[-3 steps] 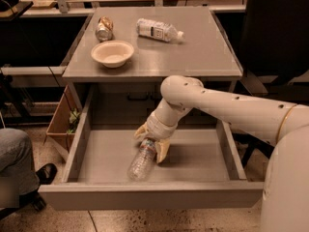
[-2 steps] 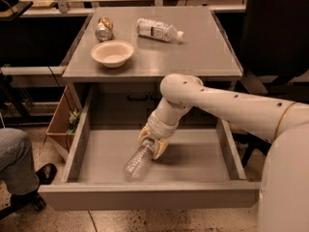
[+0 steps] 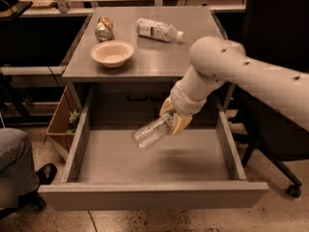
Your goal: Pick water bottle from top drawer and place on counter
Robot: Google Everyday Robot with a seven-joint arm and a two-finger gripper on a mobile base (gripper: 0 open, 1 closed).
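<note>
We see the wide, shallow grey top drawer pulled fully open, its smooth floor bare. Above that floor, toward 12 o'clock of the drawer's middle, the clear, ribbed plastic water bottle hangs in the air. It is tilted, with its base pointing to 8 o'clock and its neck to 2 o'clock. The gripper, with yellowish fingers at the end of a thick white arm that comes in from 3 o'clock, pinches the bottle at its neck end. The bottle touches neither the drawer floor nor its walls.

Just behind the drawer lies the flat grey counter. A shallow cream bowl sits on it at 9 o'clock and looks empty. A dented silver can lies at 11 o'clock, just beyond the bowl. A second clear bottle with a wide white label lies on its side at 1 o'clock, its cap pointing right.

At 9 o'clock of the drawer, an open brown box stands on the speckled floor with something green inside it. A person's grey-trousered knee and dark shoe show at 8 o'clock. A black chair caster stands at 4 o'clock.
</note>
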